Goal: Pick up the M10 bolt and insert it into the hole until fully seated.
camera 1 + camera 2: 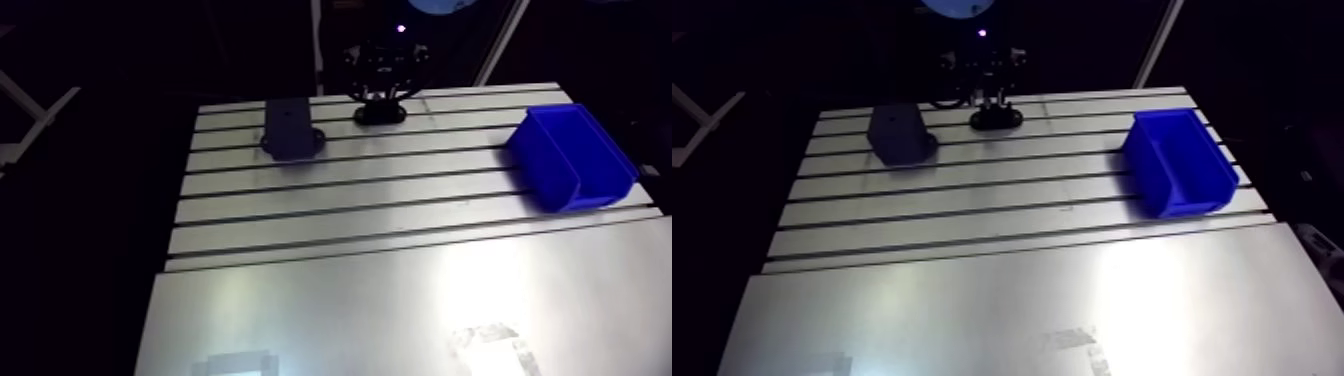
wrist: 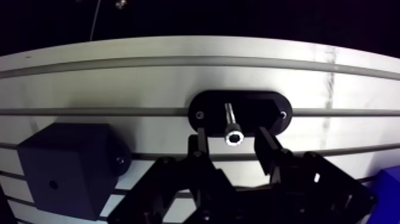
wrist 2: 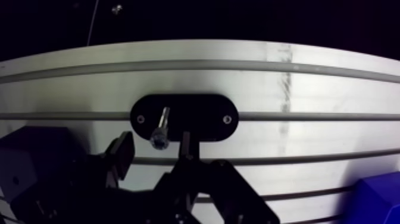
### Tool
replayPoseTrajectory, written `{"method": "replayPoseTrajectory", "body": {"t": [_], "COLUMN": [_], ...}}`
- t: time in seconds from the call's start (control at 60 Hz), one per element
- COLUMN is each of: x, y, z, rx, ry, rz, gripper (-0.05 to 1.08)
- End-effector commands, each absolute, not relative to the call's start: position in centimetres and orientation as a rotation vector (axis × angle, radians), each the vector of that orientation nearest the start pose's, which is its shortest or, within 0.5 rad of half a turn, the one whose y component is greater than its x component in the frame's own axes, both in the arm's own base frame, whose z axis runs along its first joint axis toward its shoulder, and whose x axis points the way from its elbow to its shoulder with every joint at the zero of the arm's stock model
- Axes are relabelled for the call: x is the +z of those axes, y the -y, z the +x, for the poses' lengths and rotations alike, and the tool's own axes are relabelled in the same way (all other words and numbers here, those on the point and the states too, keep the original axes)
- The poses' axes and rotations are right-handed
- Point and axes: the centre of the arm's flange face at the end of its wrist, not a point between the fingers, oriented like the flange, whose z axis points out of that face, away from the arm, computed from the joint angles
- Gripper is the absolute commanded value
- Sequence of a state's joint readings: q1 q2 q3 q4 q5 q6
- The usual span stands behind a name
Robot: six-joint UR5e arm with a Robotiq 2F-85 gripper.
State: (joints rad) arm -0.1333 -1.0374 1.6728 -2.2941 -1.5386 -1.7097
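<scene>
Begin at the gripper (image 2: 231, 143): wide open, empty, its fingers (image 2: 201, 143) set one on either side of the M10 bolt (image 2: 230, 124) with a clear gap to the head on each side. Note the bolt's place: standing head-up, by the look of it, in a black oval holder (image 2: 265, 110) near the far edge of the slotted table (image 1: 400, 300), directly under the gripper. Before closing, centre over the head to get even contact from both sides at once; failing that, expect a tilt or a shove against the holder. Lower only as far as needed to take the head's round side squarely, not its top rim. Close firmly, then lift straight up along the bolt's axis, with no sideways drag, until well clear of the holder. Look next to the left: a dark block (image 2: 65, 167) just beside the holder, with a small hole (image 2: 53, 184) in its broad visible face, probably the target, though hard to confirm from here. Carry the bolt upright, line its tip up over that hole before pushing, and press along the axis only, watching for a jam. Leave aside the blue bin (image 1: 575, 160), well off to the right and nearer, out of the path.
</scene>
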Motion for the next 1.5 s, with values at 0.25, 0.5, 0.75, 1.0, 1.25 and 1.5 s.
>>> {"method": "replayPoseTrajectory", "body": {"t": [0.25, 0.5, 0.75, 1.0, 1.25, 1.5], "x": [20.59, 20.6, 20.51, 20.39, 20.51, 20.34], "y": [4.99, 4.74, 4.75, 4.67, 4.57, 4.57], "z": [-65.26, -65.2, -65.21, -65.21, -65.31, -65.26], "rx": [-0.027, -0.019, -0.022, -0.024, -0.026, -0.027], "ry": [-3.233, -3.231, -3.229, -3.226, -3.23, -3.225], "rz": [-0.011, -0.008, -0.008, -0.008, -0.008, -0.008], "gripper": [0.5, 0.5, 0.54, 0.61, 0.68, 0.71]}}
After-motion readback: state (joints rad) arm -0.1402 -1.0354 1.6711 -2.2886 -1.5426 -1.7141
